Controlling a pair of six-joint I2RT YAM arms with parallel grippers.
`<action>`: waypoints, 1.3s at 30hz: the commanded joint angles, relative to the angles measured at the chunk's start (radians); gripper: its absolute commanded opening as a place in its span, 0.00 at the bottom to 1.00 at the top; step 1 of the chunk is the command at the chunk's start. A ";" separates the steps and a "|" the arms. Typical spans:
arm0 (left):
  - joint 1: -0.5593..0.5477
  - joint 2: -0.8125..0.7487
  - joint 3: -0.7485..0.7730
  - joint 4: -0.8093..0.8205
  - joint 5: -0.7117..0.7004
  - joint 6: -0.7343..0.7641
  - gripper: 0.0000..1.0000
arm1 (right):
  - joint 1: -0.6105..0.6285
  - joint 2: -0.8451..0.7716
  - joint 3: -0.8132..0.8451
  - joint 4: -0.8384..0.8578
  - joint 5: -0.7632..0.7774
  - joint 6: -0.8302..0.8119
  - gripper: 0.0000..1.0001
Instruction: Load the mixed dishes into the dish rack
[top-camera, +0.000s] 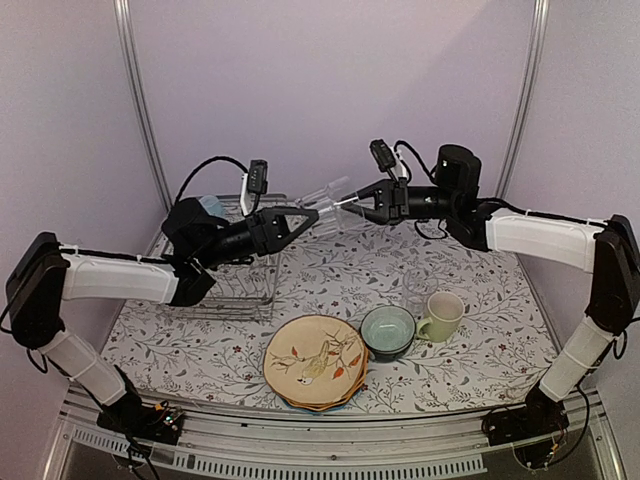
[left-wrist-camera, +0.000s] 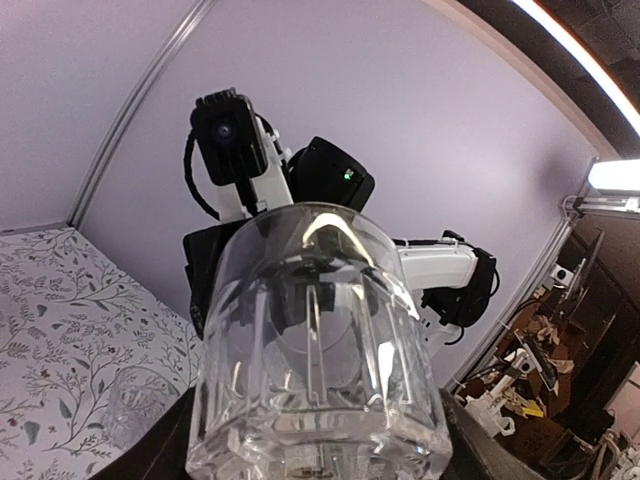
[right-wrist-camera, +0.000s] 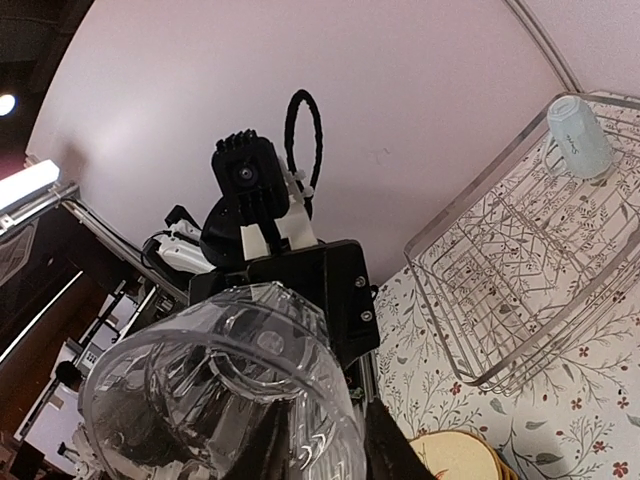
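Glass lies on its side in mid-air above the far part of the table, between the two arms. The left gripper meets it from the left and the right gripper from the right.

In the left wrist view the glass base fills the lower frame, and the two dark fingers press against either side of it: the left gripper is pinching the glass. Both fingertips are cut off by the bottom edge.

In the right wrist view the open mouth of the glass faces the camera. Both fingers show, on either side of the glass wall at the rim. Whether the right jaws are clamped on the wall or apart from it cannot be told.

The rack stands at the left of the table, partly hidden behind the left arm. A blue mug sits upside down at its far corner.

Near the front edge:
- plates in a stack, only the bird-patterned top one clear
- bowl just beside them
- yellow-green mug next to the bowl
- second glass behind the mug, faint and hard to make out
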 joint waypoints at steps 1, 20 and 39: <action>0.086 -0.117 -0.044 -0.125 -0.004 0.048 0.00 | -0.027 0.004 -0.031 -0.043 -0.004 -0.003 0.46; 0.408 -0.117 0.516 -1.614 -0.677 0.650 0.00 | -0.091 -0.053 -0.049 -0.328 0.149 -0.226 0.87; 0.443 0.636 1.251 -2.029 -0.714 0.726 0.16 | -0.091 -0.048 -0.095 -0.365 0.172 -0.289 0.87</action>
